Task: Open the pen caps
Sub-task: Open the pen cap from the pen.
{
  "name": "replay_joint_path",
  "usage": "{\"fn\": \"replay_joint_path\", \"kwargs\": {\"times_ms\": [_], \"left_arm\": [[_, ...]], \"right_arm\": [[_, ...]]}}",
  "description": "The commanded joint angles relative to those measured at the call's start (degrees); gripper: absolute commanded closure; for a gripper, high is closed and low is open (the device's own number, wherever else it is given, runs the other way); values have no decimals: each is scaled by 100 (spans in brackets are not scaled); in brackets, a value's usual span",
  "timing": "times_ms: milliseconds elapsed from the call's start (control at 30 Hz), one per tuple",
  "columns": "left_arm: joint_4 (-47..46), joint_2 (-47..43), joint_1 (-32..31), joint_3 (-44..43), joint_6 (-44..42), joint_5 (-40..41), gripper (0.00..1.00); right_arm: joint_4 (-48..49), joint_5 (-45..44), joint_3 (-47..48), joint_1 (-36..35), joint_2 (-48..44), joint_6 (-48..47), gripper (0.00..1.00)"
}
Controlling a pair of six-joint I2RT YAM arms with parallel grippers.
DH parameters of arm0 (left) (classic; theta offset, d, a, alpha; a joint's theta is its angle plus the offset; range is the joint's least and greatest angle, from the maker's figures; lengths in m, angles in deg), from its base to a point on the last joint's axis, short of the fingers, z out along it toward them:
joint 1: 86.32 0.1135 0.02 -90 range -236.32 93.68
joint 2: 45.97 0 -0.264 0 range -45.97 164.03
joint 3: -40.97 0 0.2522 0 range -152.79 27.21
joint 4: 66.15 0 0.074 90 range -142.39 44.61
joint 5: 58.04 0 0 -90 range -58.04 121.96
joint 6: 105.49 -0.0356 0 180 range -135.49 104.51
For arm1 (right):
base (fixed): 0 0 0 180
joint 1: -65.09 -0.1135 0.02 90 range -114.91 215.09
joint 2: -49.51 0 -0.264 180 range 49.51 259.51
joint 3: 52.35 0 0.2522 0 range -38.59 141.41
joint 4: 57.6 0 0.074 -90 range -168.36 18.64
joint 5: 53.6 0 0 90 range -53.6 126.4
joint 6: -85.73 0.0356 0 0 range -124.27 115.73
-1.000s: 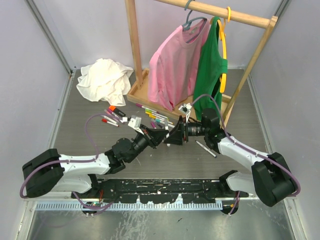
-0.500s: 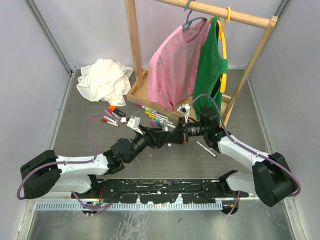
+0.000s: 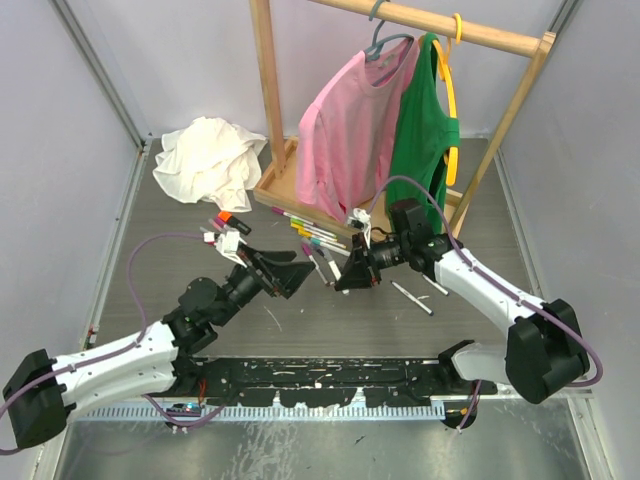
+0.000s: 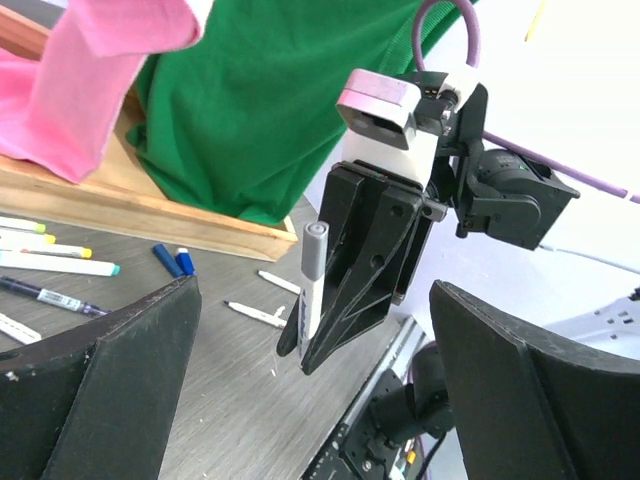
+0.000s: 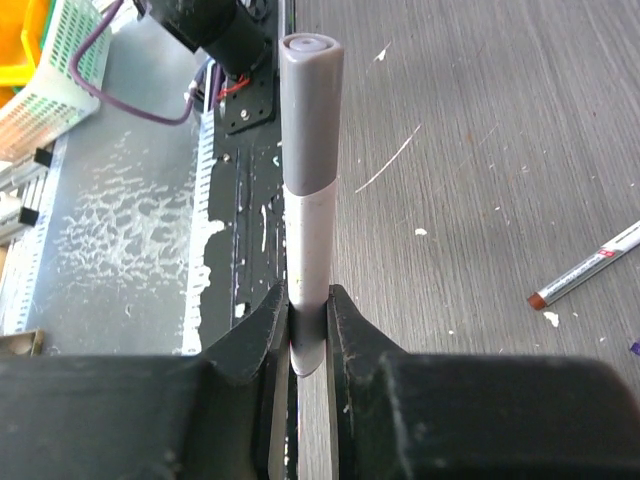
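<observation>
Right gripper point(image 5: 308, 320): fingers clenched on the low end of a pen point(image 5: 308, 215), white barrel held upright, grey cap point(image 5: 310, 110) on top and seated. Left gripper point(image 3: 283, 275): jaws released, spread wide, nothing between them.

Change over the last second: the two grippers were together at mid-worktop with the left one closed. Now the left has let go and drawn back toward the near left, and the right has closed. We read this as a handover: the pen now sits with the right arm alone, above the middle of the worktop. The cap is not yet off, so the step is not done. We judge that the left must return and take the cap end for the pull.

The other pens point(image 3: 312, 236) lie in a loose row at the far middle of the worktop point(image 3: 470, 230), in front of the rack point(image 3: 268, 100). Two more point(image 3: 412, 298) lie near the right gripper.

Surface: grey, grained, scratched, flecked white. Room: pale walls, a pink shirt point(image 3: 350, 130) and a green shirt point(image 3: 420, 130) on the rack, a white cloth point(image 3: 210, 160) at the far left corner.
</observation>
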Motion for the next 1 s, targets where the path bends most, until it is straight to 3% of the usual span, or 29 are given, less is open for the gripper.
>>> {"fn": "replay_joint_path", "kwargs": {"times_ms": [0,200,467,967], "left_arm": [[192,193,338,-430,381,-1244,2],[-290,1063,690,-712,773,-1902,2],[-930,1932,821,-939,1204,-2190,34],[-1227,2372,824,-1000,1307,-2265,54]], "right_arm": [[-740,190,326,-20,-36,-806,99],[-860,197,339,-18,-60,-902,99],[-920,201,351,-18,-34,-914,98],[-968,196,357,-30,96,-914,98]]}}
